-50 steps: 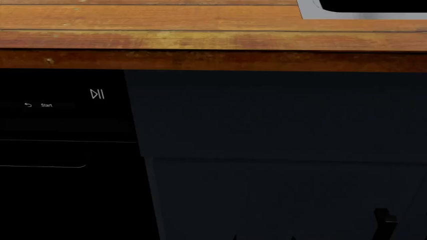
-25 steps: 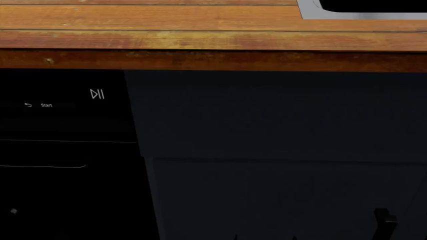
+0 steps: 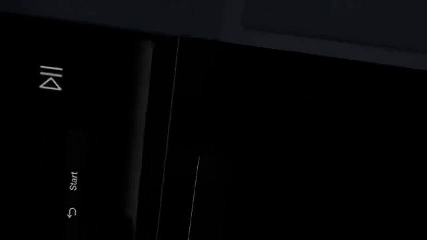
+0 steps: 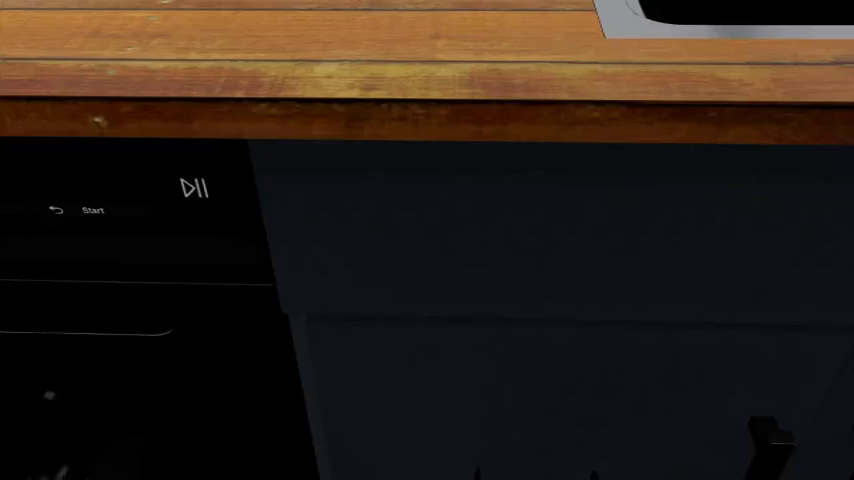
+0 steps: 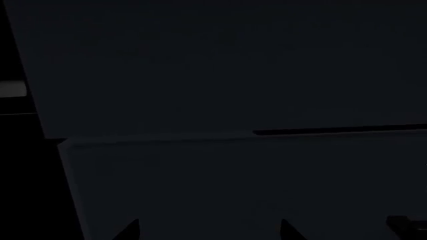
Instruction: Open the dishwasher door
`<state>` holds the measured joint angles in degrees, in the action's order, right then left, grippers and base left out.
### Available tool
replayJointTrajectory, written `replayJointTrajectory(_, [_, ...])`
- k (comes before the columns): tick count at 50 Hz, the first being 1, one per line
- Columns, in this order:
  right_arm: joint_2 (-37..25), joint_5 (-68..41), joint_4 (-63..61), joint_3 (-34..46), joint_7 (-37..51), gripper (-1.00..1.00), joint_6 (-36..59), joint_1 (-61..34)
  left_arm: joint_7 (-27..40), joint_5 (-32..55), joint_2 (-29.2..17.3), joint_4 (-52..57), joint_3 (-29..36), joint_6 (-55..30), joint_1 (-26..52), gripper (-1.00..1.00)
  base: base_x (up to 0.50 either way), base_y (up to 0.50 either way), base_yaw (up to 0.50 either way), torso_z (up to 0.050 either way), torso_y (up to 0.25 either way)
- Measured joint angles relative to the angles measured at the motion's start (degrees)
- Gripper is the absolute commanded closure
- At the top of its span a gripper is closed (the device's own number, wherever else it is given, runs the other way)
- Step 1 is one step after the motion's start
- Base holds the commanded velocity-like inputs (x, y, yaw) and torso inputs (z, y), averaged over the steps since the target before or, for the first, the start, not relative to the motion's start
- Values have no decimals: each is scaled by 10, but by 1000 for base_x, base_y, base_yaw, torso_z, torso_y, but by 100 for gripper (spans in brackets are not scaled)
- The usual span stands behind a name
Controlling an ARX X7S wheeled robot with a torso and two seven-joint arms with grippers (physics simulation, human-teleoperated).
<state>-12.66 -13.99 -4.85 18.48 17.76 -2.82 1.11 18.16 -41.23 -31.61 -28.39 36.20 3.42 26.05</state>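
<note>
Plainly, the door (image 4: 134,300) sits at nine o'clock in the head view under the wooden tabletop (image 4: 334,60), beside the cabinet (image 4: 561,300) at three o'clock, looking glossy, stiff, probably heavy and slippery, best gripped at its top edge, while the right claw's fingertips show, spread open.

A kitchen: a worn wooden countertop (image 4: 400,60) with a steel sink (image 4: 727,20), a dishwasher door (image 4: 134,300) and dark cabinet panel (image 4: 561,300) below.

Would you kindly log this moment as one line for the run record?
stage: approach | dishwasher door: shut, flush under countertop | cabinet: right of door | right gripper: open, fingertips in view | contact: none seen
</note>
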Motion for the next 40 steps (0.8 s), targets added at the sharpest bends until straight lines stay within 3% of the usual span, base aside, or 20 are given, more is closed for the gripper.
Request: replayJointTrajectory(40, [-8,-8,4,7,12,-100,-4,-3,51,-38,42,-220,49,58,132,-100,0,0,0,0,0])
